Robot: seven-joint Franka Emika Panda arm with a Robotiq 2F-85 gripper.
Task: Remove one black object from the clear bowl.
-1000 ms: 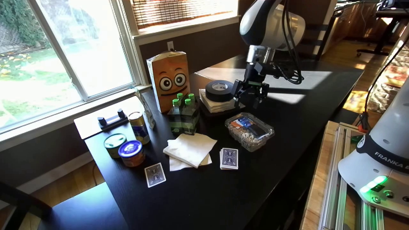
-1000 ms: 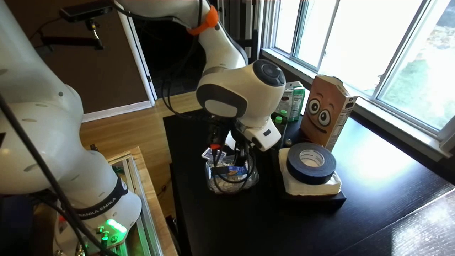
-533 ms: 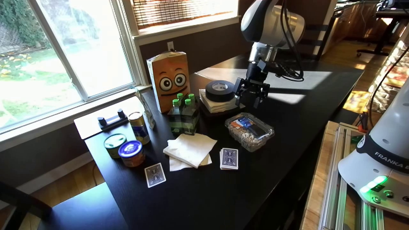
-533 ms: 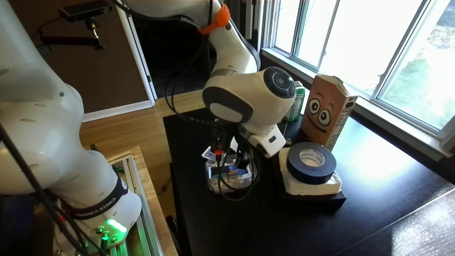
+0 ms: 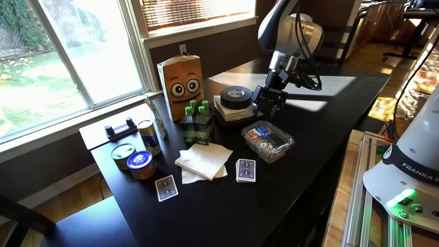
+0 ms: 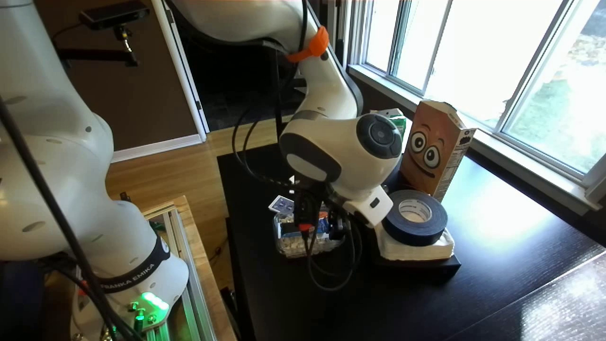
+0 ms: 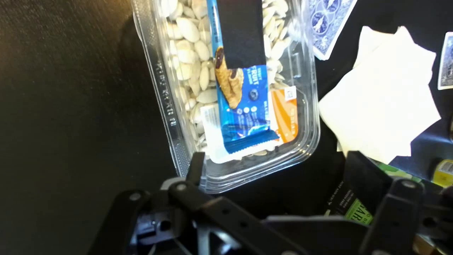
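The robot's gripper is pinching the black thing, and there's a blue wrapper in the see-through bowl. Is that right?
Not quite. The black object isn't in the gripper: the wrist view shows it lying in the clear bowl, with the jaws standing open. The blue wrapper is in the bowl, as you said.

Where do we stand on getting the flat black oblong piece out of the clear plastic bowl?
Done: little so far; the black two-fingered gripper is open near the clear, round-cornered plastic bowl.
In hand: nothing; no object is clamped in it.
Left: the whole removal. The flat black oblong piece is inside the bowl, over a blue snack-bar wrapper, so lining up, gripping and lifting likely remain.
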